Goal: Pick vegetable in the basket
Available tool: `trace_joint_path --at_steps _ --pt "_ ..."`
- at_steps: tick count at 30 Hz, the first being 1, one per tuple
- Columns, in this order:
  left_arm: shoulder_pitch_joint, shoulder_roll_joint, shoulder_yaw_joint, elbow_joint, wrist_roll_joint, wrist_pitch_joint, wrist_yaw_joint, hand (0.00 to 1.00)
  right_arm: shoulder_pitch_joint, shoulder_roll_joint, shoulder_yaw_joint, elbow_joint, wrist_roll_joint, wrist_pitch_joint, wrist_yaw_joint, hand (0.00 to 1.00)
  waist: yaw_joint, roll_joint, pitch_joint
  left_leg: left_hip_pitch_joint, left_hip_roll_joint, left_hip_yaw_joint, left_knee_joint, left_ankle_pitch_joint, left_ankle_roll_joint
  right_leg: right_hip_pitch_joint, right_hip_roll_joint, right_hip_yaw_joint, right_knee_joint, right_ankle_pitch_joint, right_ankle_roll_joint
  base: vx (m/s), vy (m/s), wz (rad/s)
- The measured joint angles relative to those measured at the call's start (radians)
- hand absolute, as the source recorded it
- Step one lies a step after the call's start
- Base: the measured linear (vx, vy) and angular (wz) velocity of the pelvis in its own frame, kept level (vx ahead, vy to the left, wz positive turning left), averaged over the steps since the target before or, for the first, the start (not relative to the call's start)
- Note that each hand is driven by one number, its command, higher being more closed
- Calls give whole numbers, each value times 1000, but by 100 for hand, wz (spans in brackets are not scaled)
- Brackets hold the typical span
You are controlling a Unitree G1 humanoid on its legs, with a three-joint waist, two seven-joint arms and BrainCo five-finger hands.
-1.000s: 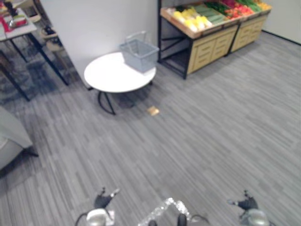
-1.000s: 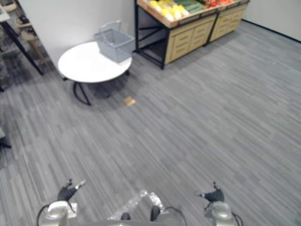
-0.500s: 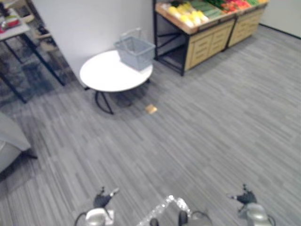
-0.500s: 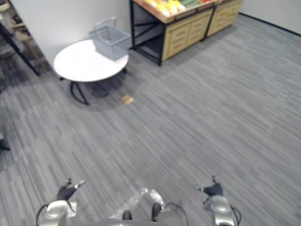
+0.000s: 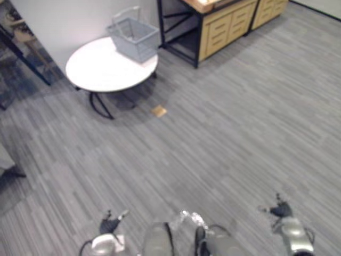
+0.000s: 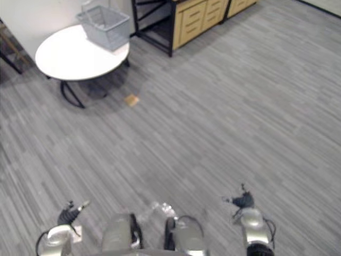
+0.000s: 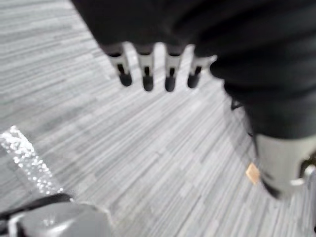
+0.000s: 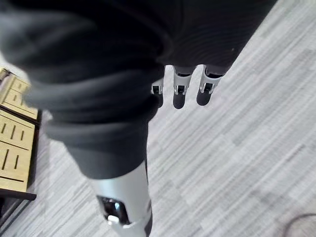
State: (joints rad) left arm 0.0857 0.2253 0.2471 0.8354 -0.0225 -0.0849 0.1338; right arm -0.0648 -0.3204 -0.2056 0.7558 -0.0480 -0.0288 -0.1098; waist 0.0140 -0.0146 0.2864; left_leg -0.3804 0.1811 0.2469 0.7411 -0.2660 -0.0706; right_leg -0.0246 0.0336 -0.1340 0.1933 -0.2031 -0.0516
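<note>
Left eye view: the grey basket (image 5: 134, 37) is sitting on the round white bench (image 5: 96, 69), near a wooden stand (image 5: 224, 32) and well apart from the left robot hand (image 5: 110, 223) and right robot hand (image 5: 279, 210). Left wrist view: the left fingers (image 7: 146, 74) are hanging straight, holding nothing. Right wrist view: the right fingers (image 8: 179, 91) are hanging relaxed, empty.

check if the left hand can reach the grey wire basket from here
Probably not: the left hand hangs low, and a wide stretch of floor separates it from the grey wire basket.
</note>
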Motion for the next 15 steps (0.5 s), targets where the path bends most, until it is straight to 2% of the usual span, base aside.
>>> trace_joint_path --at_steps 1,2,3,4,5,6,7,8,9,10,11,12,13,14,15 --pt "7 -1 0 0 -5 0 -1 0 -37 -19 10 -4 19 -2 -12 0 16 -2 1 -23 -17 32 -128 23 -6 0 -13 21 -18 -2 4 290 80 -37" --pt "14 -3 1 0 -5 0 -1 0 -69 -35 20 -5 23 -3 -14 0 20 0 0 -36 -26 67 -258 65 -5 5 -19 29 -40 -4 7 334 96 -35" --pt "23 -10 1 1 -4 -1 -2 0 -106 -52 20 -5 30 -5 -17 0 22 12 -6 -35 -34 108 -448 135 -8 21 -19 33 -75 -10 17 399 116 -18" --pt "31 -13 1 2 -4 -1 -2 0 -121 -60 22 -6 30 -6 -19 0 26 21 -10 -33 -35 110 -526 163 -7 31 -15 37 -86 -17 29 549 181 -21" --pt "39 -20 3 6 -2 -1 -2 0 -145 -68 29 -15 30 -8 -26 0 38 29 -13 -34 -32 99 -575 191 9 48 -11 54 -79 -53 60 527 187 -41" --pt "61 -27 5 18 -1 -1 -3 0 -142 -62 39 -43 29 -14 -35 0 63 13 -18 -18 -40 92 -557 209 37 57 -35 76 -25 -114 78 609 230 -46" --pt "69 -27 5 29 4 -1 -4 0 -132 -53 48 -53 29 -25 -37 0 74 -12 -23 -7 -60 94 -542 215 47 57 -63 83 31 -151 104 663 182 -45" --pt "90 -37 5 52 6 2 -4 0 -113 -32 58 -89 27 -38 -35 0 78 -53 -30 26 -108 98 -480 216 61 -14 -130 90 307 -209 164 669 173 -18" --pt "99 -46 4 54 6 2 -5 0 -108 -24 58 -101 27 -41 -35 0 70 -55 -29 47 -119 96 -445 199 100 -49 -148 95 453 -188 198 676 148 4" --pt "112 -49 2 53 6 2 -8 0 -93 0 59 -111 25 -39 -35 0 58 -73 -24 118 -153 87 -414 134 136 -101 -175 133 686 -55 233 565 147 30" --pt "112 -44 -5 51 6 2 -9 0 -85 7 61 -114 25 -39 -35 0 43 -75 -24 160 -167 68 -413 106 138 -125 -177 146 780 6 231 743 146 62" --pt "106 -37 -23 37 8 1 -11 0 -82 9 62 -118 14 -37 -35 0 24 -62 -16 240 -176 32 -421 61 139 -165 -175 139 897 -4 184 750 103 68" --pt "98 -32 -48 19 8 0 -11 0 -78 8 61 -148 8 -37 -36 0 10 -42 -8 323 -176 -5 -457 29 131 -221 -161 106 900 -49 109 747 76 66" --pt "89 -29 -56 13 8 0 -11 0 -72 8 60 -172 8 -38 -36 0 5 -30 -6 360 -171 -24 -482 18 125 -254 -158 87 868 -65 84 726 35 77" --pt "66 -24 -64 2 7 -1 -11 0 -63 8 55 -213 8 -39 -38 0 -17 -10 -6 422 -162 -76 -532 7 116 -318 -156 44 739 -73 71 895 -57 116"
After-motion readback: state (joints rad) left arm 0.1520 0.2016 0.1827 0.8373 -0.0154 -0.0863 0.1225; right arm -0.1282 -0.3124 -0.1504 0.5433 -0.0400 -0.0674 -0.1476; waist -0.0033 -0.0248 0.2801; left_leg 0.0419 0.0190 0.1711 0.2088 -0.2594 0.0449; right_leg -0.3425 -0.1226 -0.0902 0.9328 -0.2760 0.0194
